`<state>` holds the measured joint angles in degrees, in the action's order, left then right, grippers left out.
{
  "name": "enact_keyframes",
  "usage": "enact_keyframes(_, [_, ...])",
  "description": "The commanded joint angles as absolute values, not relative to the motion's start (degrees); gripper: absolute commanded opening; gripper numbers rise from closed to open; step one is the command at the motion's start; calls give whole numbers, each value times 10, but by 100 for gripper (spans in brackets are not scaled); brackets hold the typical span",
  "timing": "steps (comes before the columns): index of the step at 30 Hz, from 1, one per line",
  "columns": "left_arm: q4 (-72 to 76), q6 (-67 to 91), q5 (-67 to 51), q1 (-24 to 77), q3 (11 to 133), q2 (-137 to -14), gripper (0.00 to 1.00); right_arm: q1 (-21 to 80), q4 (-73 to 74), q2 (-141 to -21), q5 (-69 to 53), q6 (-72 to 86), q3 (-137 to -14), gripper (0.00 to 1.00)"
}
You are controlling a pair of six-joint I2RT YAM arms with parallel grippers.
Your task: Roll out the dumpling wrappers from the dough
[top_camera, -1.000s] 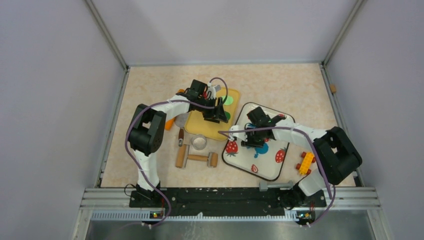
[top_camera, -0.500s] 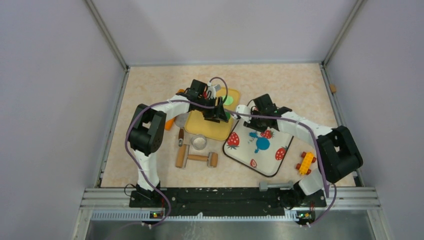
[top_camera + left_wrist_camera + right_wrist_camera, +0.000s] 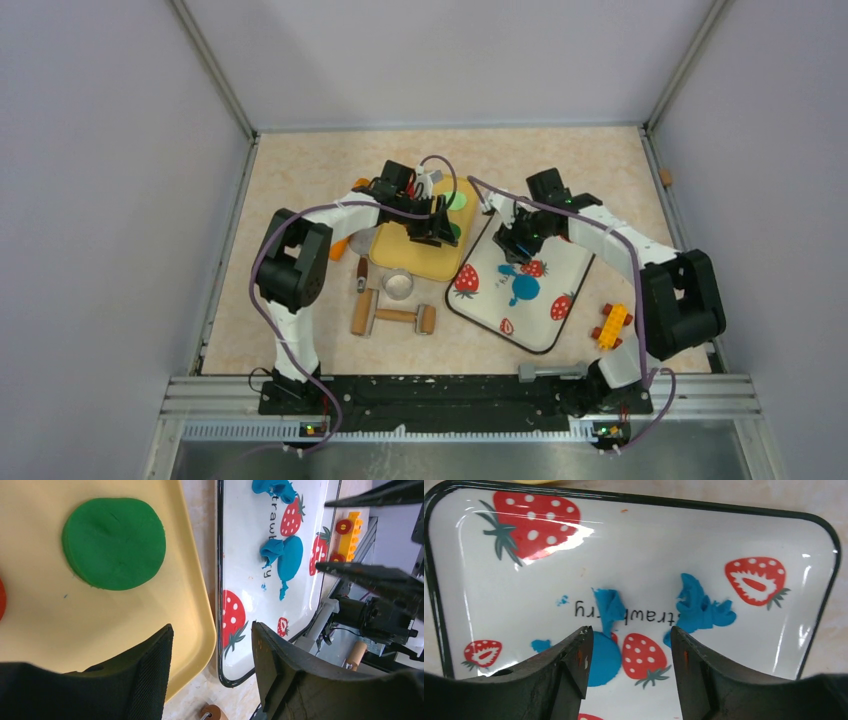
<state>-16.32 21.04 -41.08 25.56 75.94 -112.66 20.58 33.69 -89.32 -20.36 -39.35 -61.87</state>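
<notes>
the right gripper has pulled back toward the far edge, jaws now spread and empty, leaving the blue dough in ragged bits on the strawberry tray, still unrolled, while the left gripper hangs released too.

White arms, black joints, purple cables

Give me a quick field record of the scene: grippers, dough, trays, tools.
left gripper: open, empty, over yellow tray edge
right gripper: open, empty, over strawberry tray
dough: ragged blue pieces on strawberry tray, not gripped
green disc: flat on yellow tray
rolling pin: on table, near yellow tray, not held
</notes>
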Motion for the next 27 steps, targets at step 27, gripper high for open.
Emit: enact_keyframes(27, [-145,202,-410,253,743,-1081,62,276,200,-919,49,-393,-570,40])
